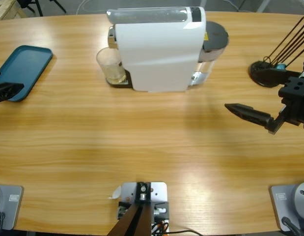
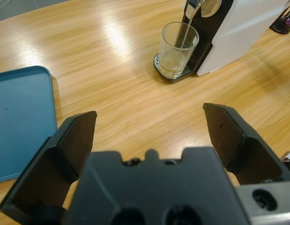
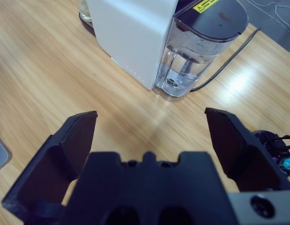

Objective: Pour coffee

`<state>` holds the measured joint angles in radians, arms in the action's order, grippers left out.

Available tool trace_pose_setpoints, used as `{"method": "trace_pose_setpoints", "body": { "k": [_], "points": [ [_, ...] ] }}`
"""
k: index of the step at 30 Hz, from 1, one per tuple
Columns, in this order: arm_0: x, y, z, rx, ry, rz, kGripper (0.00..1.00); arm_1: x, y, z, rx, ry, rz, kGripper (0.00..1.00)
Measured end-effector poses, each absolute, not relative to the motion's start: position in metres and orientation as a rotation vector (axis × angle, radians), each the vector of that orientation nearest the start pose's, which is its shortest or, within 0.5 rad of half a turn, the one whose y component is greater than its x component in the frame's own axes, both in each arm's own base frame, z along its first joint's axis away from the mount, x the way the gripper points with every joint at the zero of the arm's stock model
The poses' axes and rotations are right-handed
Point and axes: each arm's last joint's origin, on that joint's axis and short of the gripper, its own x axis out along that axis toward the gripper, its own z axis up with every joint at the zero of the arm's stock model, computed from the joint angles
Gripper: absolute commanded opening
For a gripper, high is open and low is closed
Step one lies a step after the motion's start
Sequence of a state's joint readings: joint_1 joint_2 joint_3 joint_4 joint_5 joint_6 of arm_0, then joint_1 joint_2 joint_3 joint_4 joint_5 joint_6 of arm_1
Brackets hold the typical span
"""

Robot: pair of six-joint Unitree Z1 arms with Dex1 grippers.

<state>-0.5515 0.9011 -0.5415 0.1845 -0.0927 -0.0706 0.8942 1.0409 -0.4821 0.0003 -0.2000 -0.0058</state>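
A clear glass [image 1: 111,65] [image 2: 178,47] stands on the drip tray of the white coffee machine [image 1: 159,49] [image 2: 238,28] [image 3: 135,33], under its spout. A shallow layer of pale coffee [image 2: 173,69] lies in the bottom of the glass. My left gripper [image 1: 8,89] [image 2: 149,115] is open and empty at the table's left edge, well short of the glass. Right of the machine, my right gripper [image 1: 240,110] [image 3: 150,115] hovers open and empty, pointing toward the machine's water tank [image 3: 201,42].
A teal tray [image 1: 23,70] [image 2: 20,117] lies at the far left beside the left gripper. A black wire capsule holder [image 1: 269,71] [image 3: 276,150] stands at the right, behind the right gripper. The machine's black cable [image 3: 229,65] runs off behind the tank.
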Motion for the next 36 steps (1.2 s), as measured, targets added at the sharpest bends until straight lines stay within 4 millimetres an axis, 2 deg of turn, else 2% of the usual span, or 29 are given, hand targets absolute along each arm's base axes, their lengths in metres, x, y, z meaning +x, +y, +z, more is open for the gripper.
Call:
{"method": "trace_pose_setpoints", "body": {
  "k": [21,24,28,30,36],
  "points": [
    [0.096,-0.065,0.291,0.065,0.593,-0.613,1.000,0.094,0.102,0.276,-0.299,0.486,0.676,1.000],
    [0.105,-0.073,0.297,0.055,0.604,-0.652,1.000,0.094,0.102,0.276,-0.298,0.486,0.676,1.000],
    [0.126,-0.093,0.312,0.093,0.543,-0.742,1.000,0.094,0.102,0.275,-0.296,0.486,0.675,1.000],
    [0.141,-0.106,0.308,0.131,0.536,-0.770,1.000,0.094,0.102,0.275,-0.294,0.486,0.674,1.000],
    [0.182,-0.145,0.281,0.217,0.540,-0.866,1.000,0.094,0.102,0.275,-0.290,0.488,0.671,1.000]
  ]
}}
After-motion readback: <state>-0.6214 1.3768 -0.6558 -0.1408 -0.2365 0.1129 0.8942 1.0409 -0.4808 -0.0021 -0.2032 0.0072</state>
